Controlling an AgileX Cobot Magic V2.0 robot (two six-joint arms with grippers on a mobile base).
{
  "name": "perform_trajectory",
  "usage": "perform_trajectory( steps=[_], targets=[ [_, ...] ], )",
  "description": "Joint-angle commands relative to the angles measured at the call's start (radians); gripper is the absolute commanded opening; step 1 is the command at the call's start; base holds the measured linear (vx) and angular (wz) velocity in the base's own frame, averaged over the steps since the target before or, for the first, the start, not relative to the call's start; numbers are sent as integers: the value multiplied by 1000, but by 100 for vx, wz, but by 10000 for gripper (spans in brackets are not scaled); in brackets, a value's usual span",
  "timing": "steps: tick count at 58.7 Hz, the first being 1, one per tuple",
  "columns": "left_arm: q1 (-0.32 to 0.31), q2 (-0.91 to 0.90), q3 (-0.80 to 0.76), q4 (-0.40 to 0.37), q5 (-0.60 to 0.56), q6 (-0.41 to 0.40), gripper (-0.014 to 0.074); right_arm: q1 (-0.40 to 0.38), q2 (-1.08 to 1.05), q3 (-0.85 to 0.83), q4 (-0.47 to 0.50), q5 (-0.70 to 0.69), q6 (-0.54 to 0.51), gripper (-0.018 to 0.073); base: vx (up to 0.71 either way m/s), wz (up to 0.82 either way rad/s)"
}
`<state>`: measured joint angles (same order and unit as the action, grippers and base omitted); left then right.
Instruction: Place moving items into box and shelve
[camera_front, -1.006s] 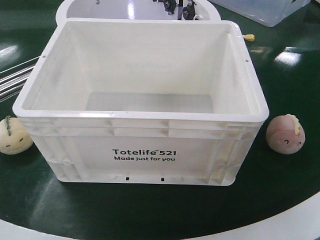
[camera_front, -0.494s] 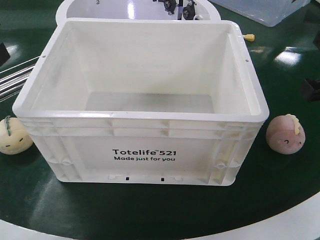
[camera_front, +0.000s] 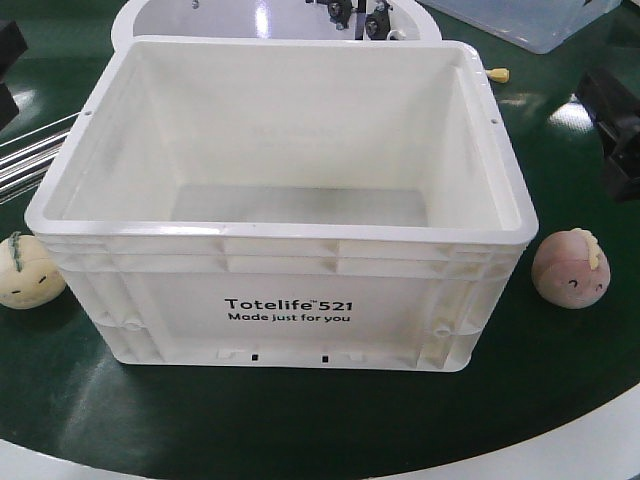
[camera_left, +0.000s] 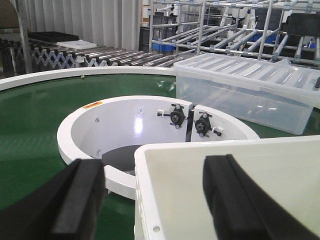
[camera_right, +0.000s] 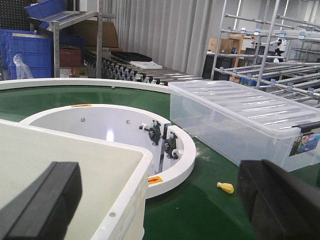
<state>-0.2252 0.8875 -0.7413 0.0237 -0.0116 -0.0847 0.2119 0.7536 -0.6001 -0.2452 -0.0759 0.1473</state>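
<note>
On belt (camera_front: 300, 420): box (camera_front: 400, 300) upright, mouth up, long axis left-right.

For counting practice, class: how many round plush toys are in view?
2. The cream plush toy lies left of the white box, the pink plush toy right of it. The box's near floor is hidden.

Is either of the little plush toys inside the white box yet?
No: the white box holds nothing, the cream plush toy lies outside at its left and the pink plush toy at its right.
</note>
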Motion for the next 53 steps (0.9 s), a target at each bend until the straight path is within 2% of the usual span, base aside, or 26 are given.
perform_trajectory(
  steps=[1, 8, 12, 21, 27, 38, 53],
  targets=[
    [-3, -4, -37, -3, -87, -8, 569, -5, 1, -37, -6, -85, -5, 724, 0, 0],
    [24, -8, -37, -3, -71, -7, 569, -22, 1, -59, 47, 6, -5, 699, 0, 0],
    [77, -19, -37, -3, -31, -7, 569, -83, 1, -85, 67, 97, -5, 690, 0, 0],
    [215, -66, -37, -2, 68, -7, 569, -261, 1, -118, 73, 177, -5, 683, 0, 0],
    [265, -81, -37, -2, 130, -7, 569, -304, 22, -126, 116, 281, -2, 680, 0, 0],
    [275, -76, -37, -2, 162, -7, 569, -303, 180, -126, 211, 492, -35, 674, 0, 0],
    [274, -76, -37, -2, 158, -7, 569, -304, 421, -126, 443, 499, -277, 666, 0, 0]
  ],
)
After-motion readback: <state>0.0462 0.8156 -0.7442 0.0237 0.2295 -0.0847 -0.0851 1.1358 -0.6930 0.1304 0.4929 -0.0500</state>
